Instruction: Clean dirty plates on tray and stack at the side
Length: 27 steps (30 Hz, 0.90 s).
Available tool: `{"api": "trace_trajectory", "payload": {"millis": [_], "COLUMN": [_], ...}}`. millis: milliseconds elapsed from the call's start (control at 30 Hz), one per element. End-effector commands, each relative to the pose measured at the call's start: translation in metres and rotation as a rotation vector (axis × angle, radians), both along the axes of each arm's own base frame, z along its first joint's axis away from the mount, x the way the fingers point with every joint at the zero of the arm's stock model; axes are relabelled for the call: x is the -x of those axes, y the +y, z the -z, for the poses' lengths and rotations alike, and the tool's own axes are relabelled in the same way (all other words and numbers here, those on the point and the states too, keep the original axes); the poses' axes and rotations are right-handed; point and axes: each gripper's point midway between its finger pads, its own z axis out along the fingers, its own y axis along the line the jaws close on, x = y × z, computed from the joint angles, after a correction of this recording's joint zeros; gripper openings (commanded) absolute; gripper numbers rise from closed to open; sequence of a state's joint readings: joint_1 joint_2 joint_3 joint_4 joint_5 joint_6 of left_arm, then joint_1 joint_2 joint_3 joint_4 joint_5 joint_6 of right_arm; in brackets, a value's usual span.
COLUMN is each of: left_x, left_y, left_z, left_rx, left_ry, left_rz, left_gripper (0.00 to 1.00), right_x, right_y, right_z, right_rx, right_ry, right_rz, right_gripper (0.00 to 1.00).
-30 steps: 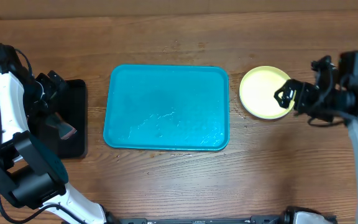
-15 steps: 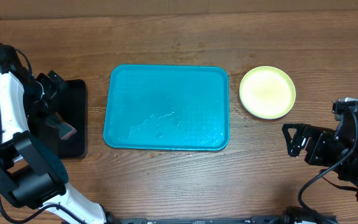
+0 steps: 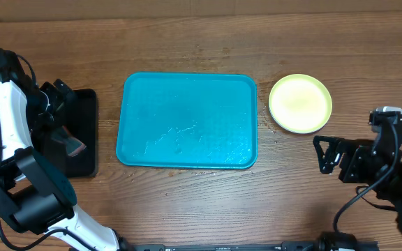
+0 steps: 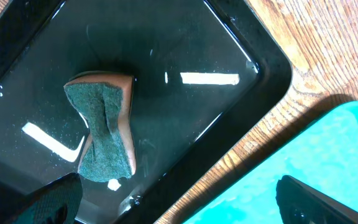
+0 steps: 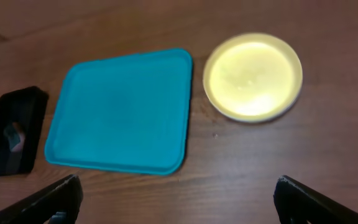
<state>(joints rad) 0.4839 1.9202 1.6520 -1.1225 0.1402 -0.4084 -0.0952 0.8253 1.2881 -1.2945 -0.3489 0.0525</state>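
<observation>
Seemingly the job is at or near its end. Starting at the left, the left arm reaches in over the black tray (image 3: pixel 86 150), with its wrist camera pointed down into it. The left claw (image 4: pixel 179 204) is spread wide; only its two tips show at the bottom corners of its own view, and nothing sits between them. The sponge (image 4: pixel 101 134) lies on its own in the wet black tray, scouring side up, and nothing touches it.

In the middle, the blue tray (image 3: pixel 187 104) holds no plates at all. Its floor shows only a film of water and some shine.

To the right of it, just beside its far right corner, a yellow-green plate (image 3: pixel 300 103) sits flat on the table. Its face looks clean, with no smears that I can make out. It is the only plate in view. Whether other plates lie stacked under it cannot be told from above, since a stack of same-size plates would look the same.

Furthest right, the right arm is pulled in toward the near edge of the table, well clear of the plate. The right claw (image 3: pixel 324 155) points toward the table's middle, fingers spread and empty.

If the others are indeed underneath, nothing is left to wash or stack.
</observation>
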Motion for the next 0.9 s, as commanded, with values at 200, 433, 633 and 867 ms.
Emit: {"api": "trace_trajectory", "payload": {"millis": [200, 433, 633, 867], "left_x": [-0.005, -0.005, -0.005, -0.005], "left_y": [-0.003, -0.003, -0.003, -0.003], "left_z": [-0.003, -0.003, -0.003, -0.003], "left_rx": [0.000, 0.000, 0.000, 0.000], "left_ry": [-0.015, -0.015, -0.015, -0.015], "left_rz": [0.021, 0.021, 0.021, 0.021], "left_gripper": [1.00, 1.00, 1.00, 1.00], "right_x": [-0.006, -0.018, -0.016, -0.020], "right_y": [0.021, 0.027, 0.027, 0.014], "right_z": [0.041, 0.086, 0.092, 0.092], "right_rx": [0.025, 0.021, 0.029, 0.056], "right_ry": [-0.268, -0.502, -0.679, -0.779], "right_rz": [-0.104, -0.126, -0.117, -0.039], "right_gripper": [1.00, 1.00, 1.00, 1.00]}}
